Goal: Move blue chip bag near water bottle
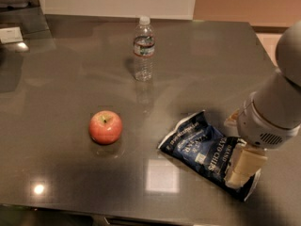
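The blue chip bag (200, 147) lies flat on the dark table (56, 93), right of centre near the front edge. The water bottle (143, 48) stands upright at the back centre, well apart from the bag. My gripper (241, 167) comes in from the right on a pale grey arm (277, 112) and sits over the bag's right end, covering part of it. Whether it has hold of the bag does not show.
A red apple (105, 126) sits left of the bag, mid-table. The table's front edge runs just below the bag. A white card (10, 34) and a raised dark surface stand at the back left corner.
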### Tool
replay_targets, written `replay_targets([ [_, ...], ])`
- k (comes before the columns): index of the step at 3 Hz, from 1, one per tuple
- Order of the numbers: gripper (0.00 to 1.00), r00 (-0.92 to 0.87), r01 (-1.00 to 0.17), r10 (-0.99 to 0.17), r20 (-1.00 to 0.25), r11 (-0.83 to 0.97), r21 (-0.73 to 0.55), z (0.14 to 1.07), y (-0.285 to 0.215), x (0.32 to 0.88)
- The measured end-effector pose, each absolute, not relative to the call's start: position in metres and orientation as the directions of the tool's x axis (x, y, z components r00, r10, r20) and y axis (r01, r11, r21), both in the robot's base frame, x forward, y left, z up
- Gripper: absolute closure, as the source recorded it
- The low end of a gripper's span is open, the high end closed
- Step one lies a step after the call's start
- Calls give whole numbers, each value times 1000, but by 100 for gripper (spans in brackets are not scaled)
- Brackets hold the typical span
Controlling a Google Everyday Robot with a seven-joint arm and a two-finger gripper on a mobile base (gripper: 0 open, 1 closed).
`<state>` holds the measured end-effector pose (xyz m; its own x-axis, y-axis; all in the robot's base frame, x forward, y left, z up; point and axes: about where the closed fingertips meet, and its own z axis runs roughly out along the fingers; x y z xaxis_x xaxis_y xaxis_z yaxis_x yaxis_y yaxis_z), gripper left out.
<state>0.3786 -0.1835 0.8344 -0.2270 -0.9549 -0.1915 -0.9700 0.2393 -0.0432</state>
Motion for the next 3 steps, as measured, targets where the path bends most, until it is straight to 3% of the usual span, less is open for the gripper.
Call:
replay_targets([
  [3, 87, -274, -957, -947, -170, 286, -50, 853, -183, 391],
])
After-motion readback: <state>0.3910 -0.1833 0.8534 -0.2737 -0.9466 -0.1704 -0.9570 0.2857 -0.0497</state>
